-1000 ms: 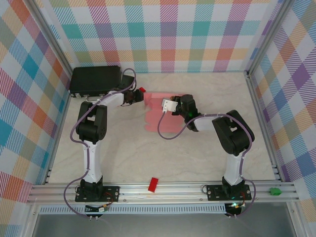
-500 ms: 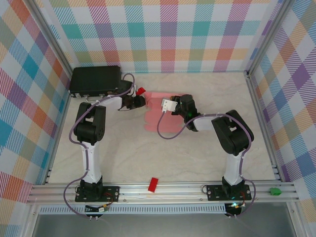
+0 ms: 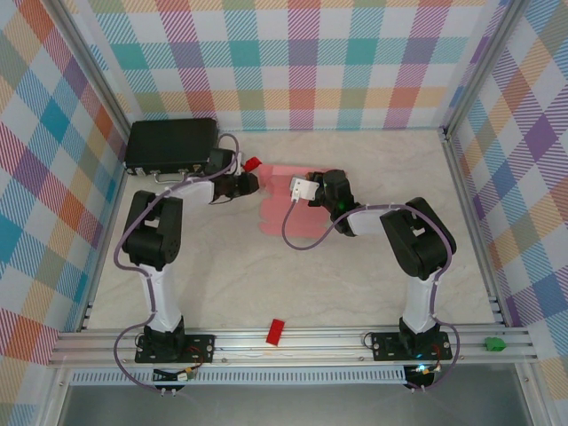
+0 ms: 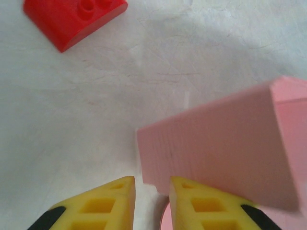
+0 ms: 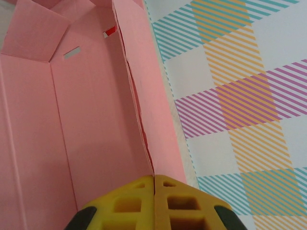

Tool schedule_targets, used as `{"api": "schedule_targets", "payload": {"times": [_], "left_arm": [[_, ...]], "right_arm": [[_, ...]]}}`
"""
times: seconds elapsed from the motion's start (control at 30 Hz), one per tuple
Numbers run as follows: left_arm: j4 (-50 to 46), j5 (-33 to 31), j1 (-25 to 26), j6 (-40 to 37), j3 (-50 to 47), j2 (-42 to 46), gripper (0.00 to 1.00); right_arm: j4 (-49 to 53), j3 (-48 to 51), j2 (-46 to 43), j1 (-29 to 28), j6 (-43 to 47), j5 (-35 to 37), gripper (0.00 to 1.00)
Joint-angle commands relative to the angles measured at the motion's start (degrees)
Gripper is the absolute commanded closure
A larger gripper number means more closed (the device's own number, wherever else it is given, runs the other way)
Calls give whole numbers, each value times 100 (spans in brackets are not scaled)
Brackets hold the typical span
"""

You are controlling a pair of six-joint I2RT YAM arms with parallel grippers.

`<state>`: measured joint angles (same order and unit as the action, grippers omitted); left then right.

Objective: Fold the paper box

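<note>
The paper box (image 3: 282, 217) lies on the surface (image 3: 222, 266) between both arms, its long axis running left to right. The right pincer (image 5: 154, 179) clamps its upright wall. The left pincer (image 4: 152, 184) is slightly apart at its corner.

A robotics lab test cell; plaid backdrop walls (image 3: 302, 62), aluminium frame (image 3: 293, 346), marbled tabletop (image 3: 266, 284).

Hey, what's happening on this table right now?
Two robot arms are folding a light-pink card paper box at the far middle of the table. The right gripper is shut on the edge of one upright box wall. The left gripper, fingers slightly apart, sits at the corner of a raised pink panel, not visibly pinching it. A small red plastic block lies just beyond, untouched.
</note>
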<state>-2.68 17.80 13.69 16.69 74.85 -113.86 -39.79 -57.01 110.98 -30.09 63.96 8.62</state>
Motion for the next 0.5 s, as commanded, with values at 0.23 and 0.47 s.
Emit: {"api": "schedule_targets", "payload": {"times": [0.23, 0.47], "left_arm": [[376, -1479, -294, 529, -45, 427, 82], [-10, -1243, -306, 715, 1130, -427, 84]], "right_arm": [[179, -84, 144, -78, 63, -17, 96], [174, -25, 119, -100, 59, -80, 95]]}}
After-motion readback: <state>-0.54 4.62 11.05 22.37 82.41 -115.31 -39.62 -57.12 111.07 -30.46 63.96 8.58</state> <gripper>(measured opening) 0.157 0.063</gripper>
